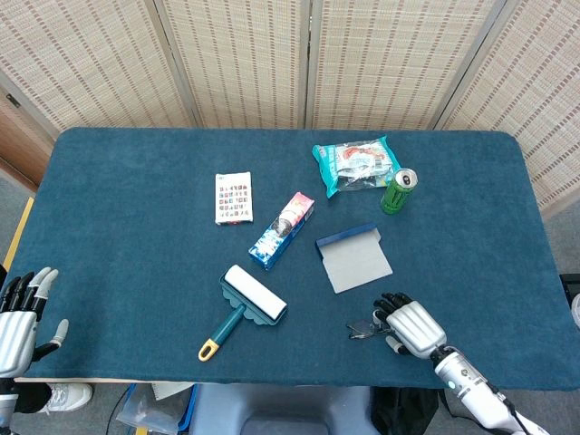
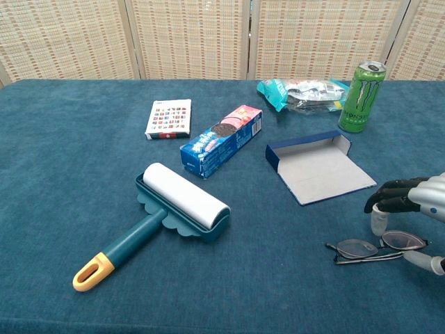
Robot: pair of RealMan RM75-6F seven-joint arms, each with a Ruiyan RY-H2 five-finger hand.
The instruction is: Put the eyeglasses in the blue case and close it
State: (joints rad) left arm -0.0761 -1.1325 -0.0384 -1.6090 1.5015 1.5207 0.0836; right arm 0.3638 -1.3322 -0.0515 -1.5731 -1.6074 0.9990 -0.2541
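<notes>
The eyeglasses (image 2: 352, 248) lie flat on the blue cloth near the front right; in the head view the eyeglasses (image 1: 364, 328) are partly covered by my right hand (image 1: 414, 328). From the chest view, my right hand (image 2: 407, 200) arches over the right lens, fingers behind it and thumb in front, not plainly touching the frame. Just behind the glasses, the blue case (image 1: 353, 258) lies open with its grey inside up; it shows in the chest view too, as the case (image 2: 320, 169). My left hand (image 1: 18, 317) hangs with fingers spread off the table's front left corner.
A lint roller (image 1: 249, 304) lies front centre, a cookie box (image 1: 282, 230) and a card pack (image 1: 233, 197) behind it. A green can (image 1: 397, 190) and a snack bag (image 1: 355, 165) stand behind the case. The table's front edge runs just below the glasses.
</notes>
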